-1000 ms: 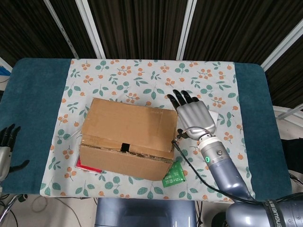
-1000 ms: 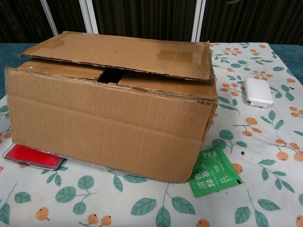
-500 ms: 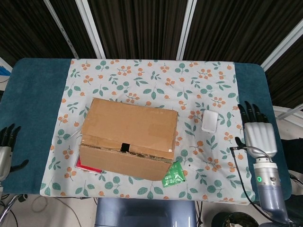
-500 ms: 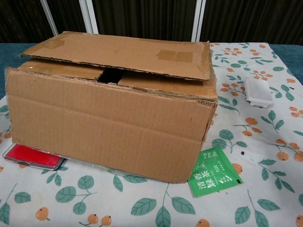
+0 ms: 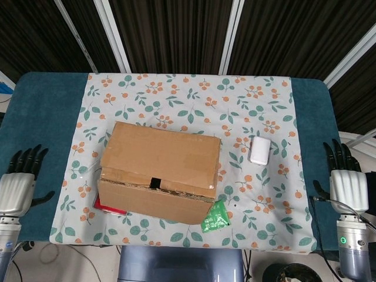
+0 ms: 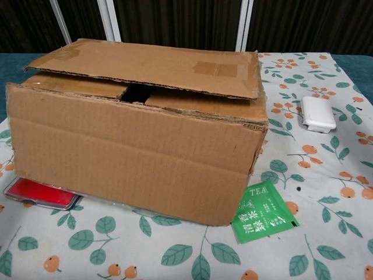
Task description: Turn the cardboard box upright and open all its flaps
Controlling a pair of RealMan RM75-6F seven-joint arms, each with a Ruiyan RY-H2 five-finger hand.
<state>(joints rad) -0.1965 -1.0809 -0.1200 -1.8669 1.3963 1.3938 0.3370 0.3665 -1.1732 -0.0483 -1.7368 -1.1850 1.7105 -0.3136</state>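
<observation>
The cardboard box [image 5: 157,171] sits near the table's [image 5: 53,106] front edge, top flap lying almost closed. The left hand [image 5: 16,191] and right hand [image 5: 346,185] hover at opposite table ends, fingers apart, holding nothing. A green tea packet [image 6: 263,212] lies beside the box's front corner.

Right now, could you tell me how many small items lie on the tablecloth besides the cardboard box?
3: a white case right of the cardboard box, a green tea packet at its front right corner, and a red case partly under its front left. The box may hide others.
</observation>
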